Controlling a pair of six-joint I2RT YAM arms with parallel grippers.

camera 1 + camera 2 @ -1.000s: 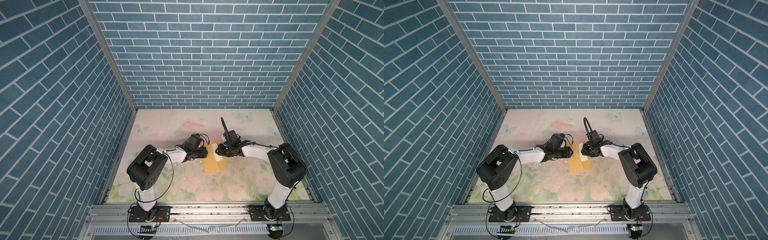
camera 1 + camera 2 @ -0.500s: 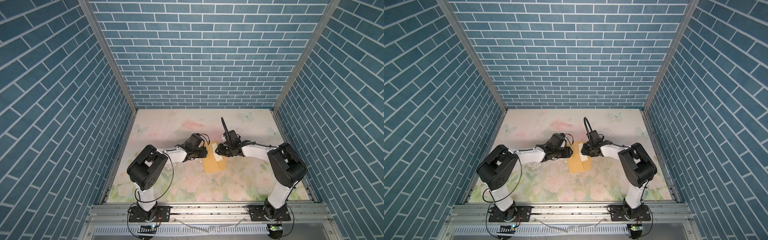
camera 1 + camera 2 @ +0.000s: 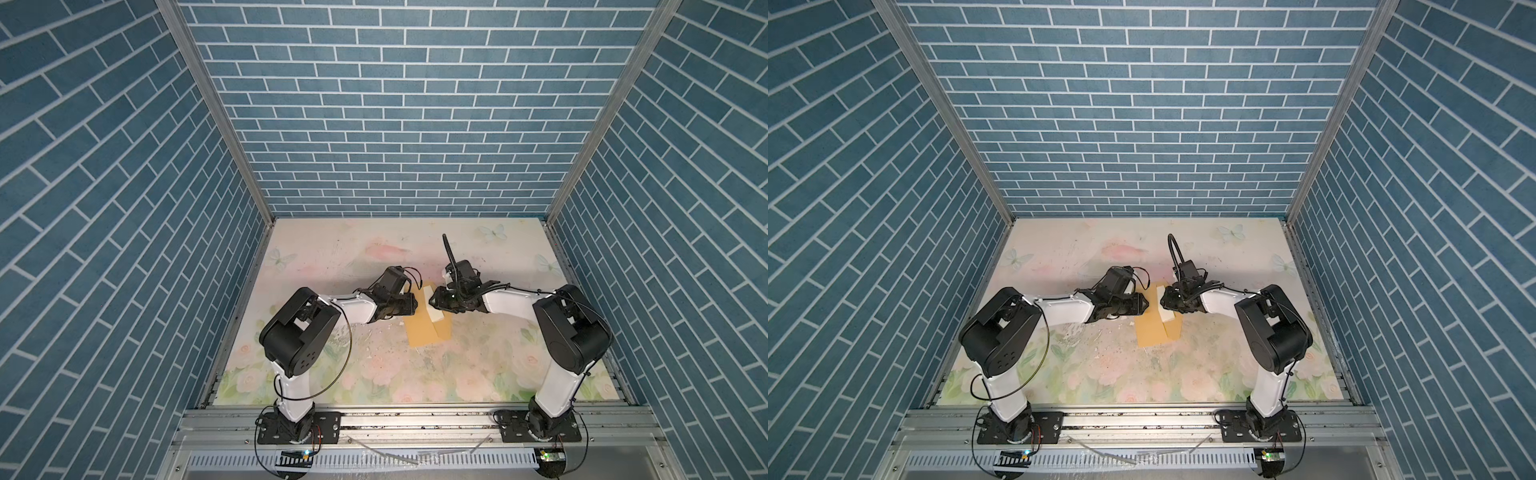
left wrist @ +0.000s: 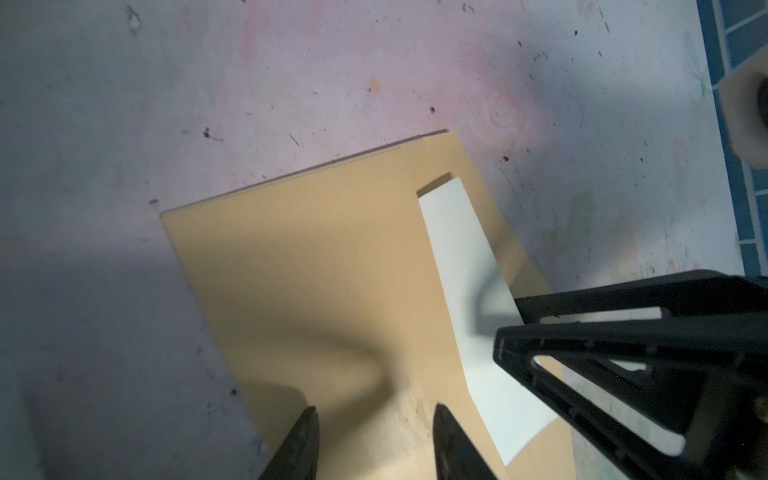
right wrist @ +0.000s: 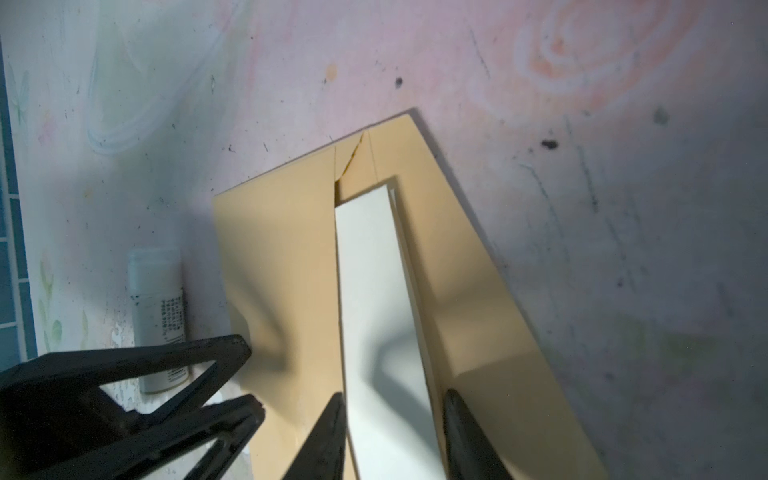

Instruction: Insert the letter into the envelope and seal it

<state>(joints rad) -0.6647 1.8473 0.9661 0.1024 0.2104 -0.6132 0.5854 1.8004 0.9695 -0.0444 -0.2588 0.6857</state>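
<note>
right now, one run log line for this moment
mustard-yellow paper envelope: flat on table | pale folded letter: partly inserted | right gripper: straddles letter | left gripper: over envelope

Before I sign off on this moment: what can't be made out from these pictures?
- Letter: printed side hidden in both wrist views; only a pale strip shows between envelope panels.
- Right hand: grip cut off by the right wrist view's edge.
- Left hand: contact with the envelope is unclear, cut off by the left wrist view's edge.
- Stick: label too small to read.

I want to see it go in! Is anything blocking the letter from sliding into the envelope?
Nothing visible. The letter lies at the open mouth of the envelope, the right pincer straddling it; the white stick lies aside.
</note>
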